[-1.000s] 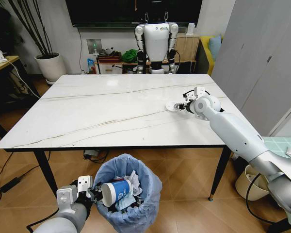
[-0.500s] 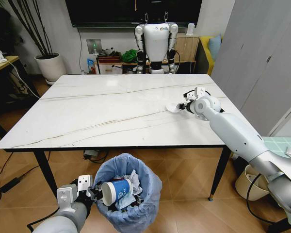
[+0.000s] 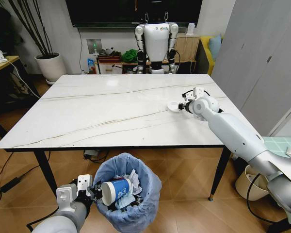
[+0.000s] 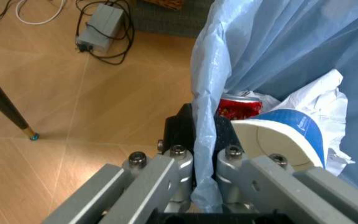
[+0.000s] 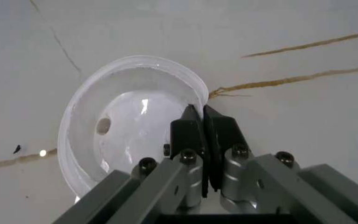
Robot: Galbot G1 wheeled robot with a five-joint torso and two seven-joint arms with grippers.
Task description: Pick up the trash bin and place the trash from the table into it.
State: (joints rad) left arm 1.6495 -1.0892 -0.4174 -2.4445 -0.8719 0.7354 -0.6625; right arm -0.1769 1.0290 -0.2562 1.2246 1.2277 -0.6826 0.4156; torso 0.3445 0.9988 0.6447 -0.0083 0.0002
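The trash bin (image 3: 131, 204), lined with a wrinkly light blue bag, is below the table's (image 3: 97, 111) near edge. It holds a blue-white paper cup (image 3: 115, 190), white tissues (image 4: 319, 91) and a red can (image 4: 238, 106). My left gripper (image 3: 89, 191) is shut on the bin's lined rim (image 4: 204, 135). Over the right part of the marble top, my right gripper (image 3: 184, 106) is shut on the edge of a white round lid (image 3: 173, 106). In the right wrist view that lid (image 5: 126, 135) tilts just above the tabletop, pinched by the gripper (image 5: 203, 122).
A white humanoid robot (image 3: 156, 41) stands behind the table's far edge. A white bucket (image 3: 246, 182) sits on the floor at the right, by a table leg (image 3: 218, 177). A power brick with cables (image 4: 101, 25) lies on the wood floor. A yellow-wood desk (image 3: 2, 63) is far left.
My right gripper has closed on the white lid, which now tilts off the tabletop. The left gripper and the bin have not moved.
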